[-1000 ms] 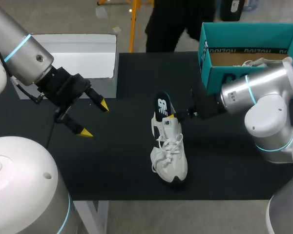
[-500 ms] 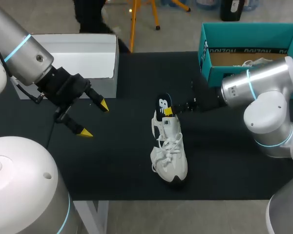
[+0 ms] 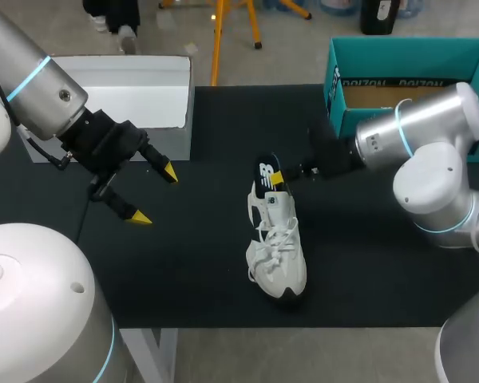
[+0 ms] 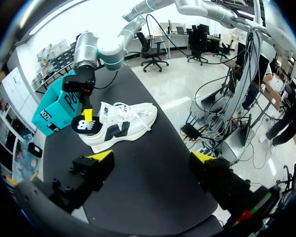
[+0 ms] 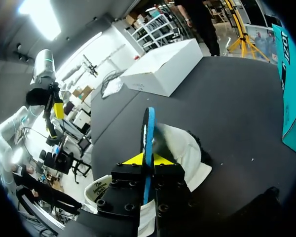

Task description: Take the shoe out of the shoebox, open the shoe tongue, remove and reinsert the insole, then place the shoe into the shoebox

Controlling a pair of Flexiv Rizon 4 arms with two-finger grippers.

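Seen from the head view, the right gripper (image 3: 278,175) has the black foam insole (image 3: 265,174) only partway out of the white lace-up sneaker (image 3: 278,247) lying on the black worktop (image 3: 207,263), so removal looks far from done. In the left wrist view, the left gripper (image 4: 152,157) hangs spread wide and empty. In the right wrist view, the right gripper pinches the insole's edge.

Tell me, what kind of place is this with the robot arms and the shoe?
Probably a robot lab or testing workshop. On a black table, the right gripper pinches the insole of a white shoe, the left gripper hangs open, and a teal shoebox stands nearby, like a practice setup.
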